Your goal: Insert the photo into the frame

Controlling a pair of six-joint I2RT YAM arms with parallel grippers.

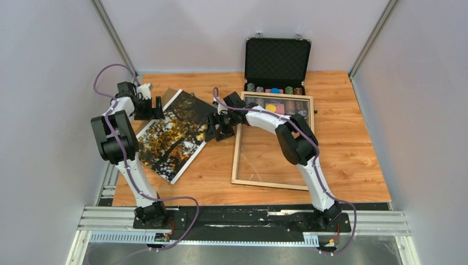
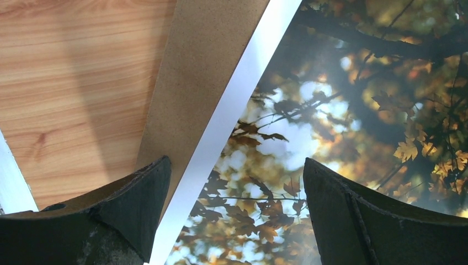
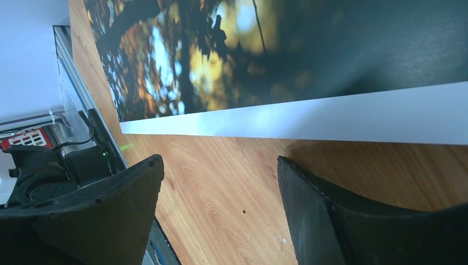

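The photo (image 1: 171,135), an autumn-tree print with white side strips, lies picture side up and slanted at the table's left. The frame (image 1: 236,149), light wood, lies flat to its right. My left gripper (image 1: 157,107) is open and empty at the photo's far-left edge. In the left wrist view its jaws (image 2: 236,165) straddle the white strip (image 2: 232,105). My right gripper (image 1: 212,130) is open and empty at the photo's right edge. In the right wrist view its jaws (image 3: 219,160) hang over bare table just off the photo's white strip (image 3: 331,116).
A brown hardboard panel (image 1: 172,94) lies under the photo and pokes out at its far-left side, as the left wrist view (image 2: 204,72) also shows. An open black chip case (image 1: 276,58) stands at the back; the frame's far end overlaps its tray. Grey walls close both sides.
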